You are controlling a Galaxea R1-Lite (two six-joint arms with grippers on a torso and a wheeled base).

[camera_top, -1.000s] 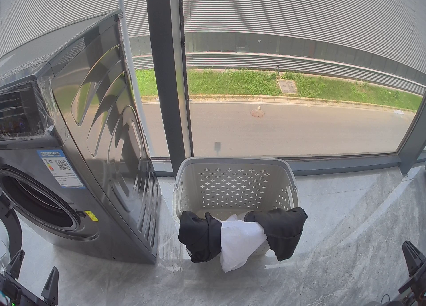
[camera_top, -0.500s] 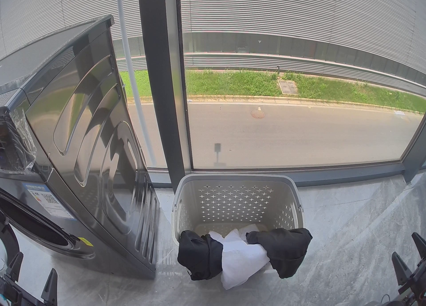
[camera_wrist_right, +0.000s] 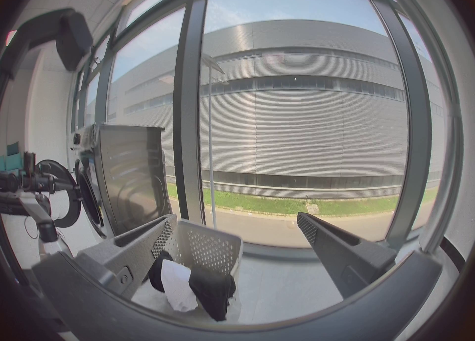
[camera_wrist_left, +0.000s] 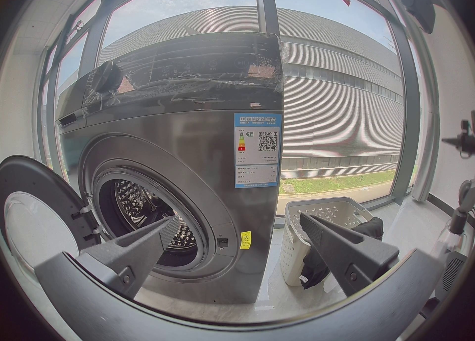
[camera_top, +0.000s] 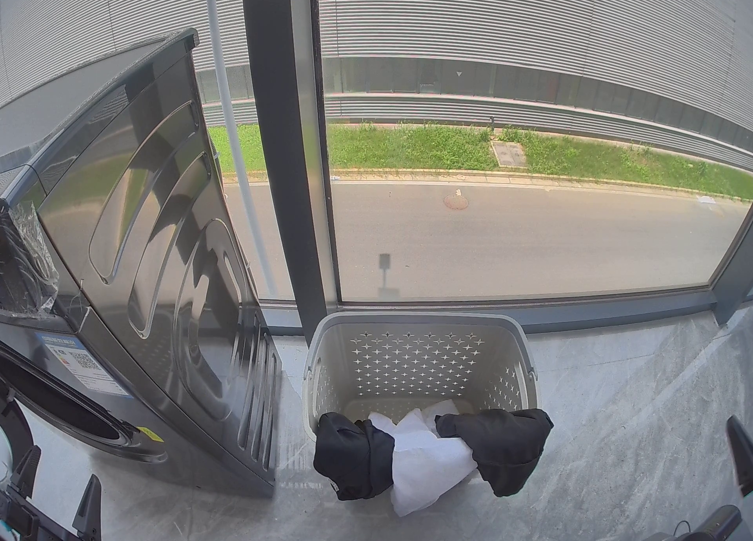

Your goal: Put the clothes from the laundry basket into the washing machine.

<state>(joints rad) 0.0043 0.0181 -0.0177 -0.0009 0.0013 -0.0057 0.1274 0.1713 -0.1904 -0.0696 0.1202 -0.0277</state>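
Basket: a pale basket (camera_top: 420, 318) stands on the floor (camera_top: 627, 409), just beside the washer (camera_top: 157, 268) and right below the window (camera_top: 510, 197).
Clothes: the clothes (camera_wrist_right: 210, 287) are bunched at the basket's near side and spill over its near rim. There's a white piece (camera_top: 427, 472) in the middle, a black piece (camera_top: 353, 456) on the washer side, and a second black piece (camera_top: 502, 444) on the side away from the washer. All three hang down the outer wall toward the floor.
Washer: a dark grey front-loader, to the left of the basket in the head view. Its door (camera_wrist_left: 34, 208) is swung wide open, and the perforated metal of the drum (camera_wrist_left: 143, 208) shows through the round mouth.
Left tool: the left tool (camera_wrist_left: 237, 221) is released, fingers spread wide with nothing between them. It sits low in front of the washer's open mouth, well apart from the basket.
Right tool: the right tool (camera_wrist_right: 236, 219) is released too, fingers wide and empty. It's low on the basket's far side from the washer, well apart from the clothes and touching nothing.
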